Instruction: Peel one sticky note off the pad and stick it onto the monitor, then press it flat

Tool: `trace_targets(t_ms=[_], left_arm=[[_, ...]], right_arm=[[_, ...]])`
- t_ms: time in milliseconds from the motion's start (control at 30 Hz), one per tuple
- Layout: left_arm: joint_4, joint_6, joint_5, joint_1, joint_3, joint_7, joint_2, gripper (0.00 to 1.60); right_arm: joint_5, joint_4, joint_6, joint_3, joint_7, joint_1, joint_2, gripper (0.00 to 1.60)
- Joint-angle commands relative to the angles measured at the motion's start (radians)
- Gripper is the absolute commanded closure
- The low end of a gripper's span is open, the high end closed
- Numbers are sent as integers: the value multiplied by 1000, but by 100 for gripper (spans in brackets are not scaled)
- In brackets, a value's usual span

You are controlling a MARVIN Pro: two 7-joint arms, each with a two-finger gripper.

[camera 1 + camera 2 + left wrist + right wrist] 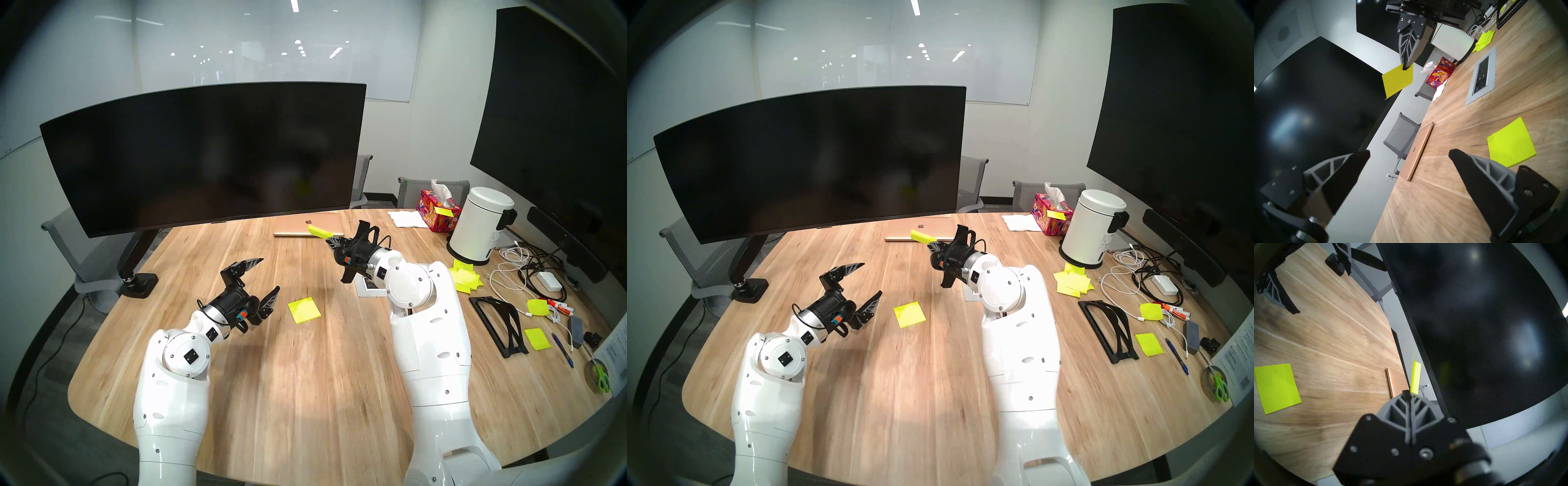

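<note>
In the left wrist view, the left gripper [1409, 152] has its fingers [1474, 171] spread wide above the bench [1449, 195]. The pad [1511, 142] lies flat at three o'clock. At twelve o'clock the right gripper [1406, 66] pinches the sticky note [1398, 80] by one edge, its sheet overlapping the monitor [1313, 101] edge. A closed laptop [1418, 151] lies near centre.

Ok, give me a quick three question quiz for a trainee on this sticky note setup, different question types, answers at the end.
1. True or false: the sticky note is already stuck on the monitor.
2. Which gripper is open: A) left gripper B) right gripper?
3. Fill in: the pad lies flat on the ____.

Key: 1. False, the right gripper holds it in the air, short of the screen. 2. A. 3. table.
</note>
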State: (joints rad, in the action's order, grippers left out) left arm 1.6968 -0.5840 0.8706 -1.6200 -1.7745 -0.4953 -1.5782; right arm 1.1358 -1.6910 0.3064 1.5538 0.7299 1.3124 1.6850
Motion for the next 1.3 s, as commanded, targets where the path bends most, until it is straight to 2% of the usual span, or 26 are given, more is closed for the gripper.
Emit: trace_targets(t_ms=[0,133,533,633,800,1200,1267], left_arm=[[17,-3,-3,6,-2,9,-4,0],[16,-3,-3,7,-2,8,-4,0],[15,-5,-3,8,-3,7,-5,0],[14,-5,-3,8,-3,7,-5,0],[15,-6,-3,8,-4,7,-5,0],[17,-6,-1,7,-5,8,-7,0],[17,-6,-1,7,-5,8,-7,0]], right_arm=[[74,-20,-29,-39,-116,-29,13,160],[124,31,-59,-56,-169,-72,34,160],[219,186,-135,-121,-240,-189,101,160],[269,238,-158,-148,-297,-216,113,160],[319,258,-186,-171,-377,-221,125,160],[447,258,-241,-203,-566,-177,96,160],[451,252,-244,-202,-564,-172,95,160]])
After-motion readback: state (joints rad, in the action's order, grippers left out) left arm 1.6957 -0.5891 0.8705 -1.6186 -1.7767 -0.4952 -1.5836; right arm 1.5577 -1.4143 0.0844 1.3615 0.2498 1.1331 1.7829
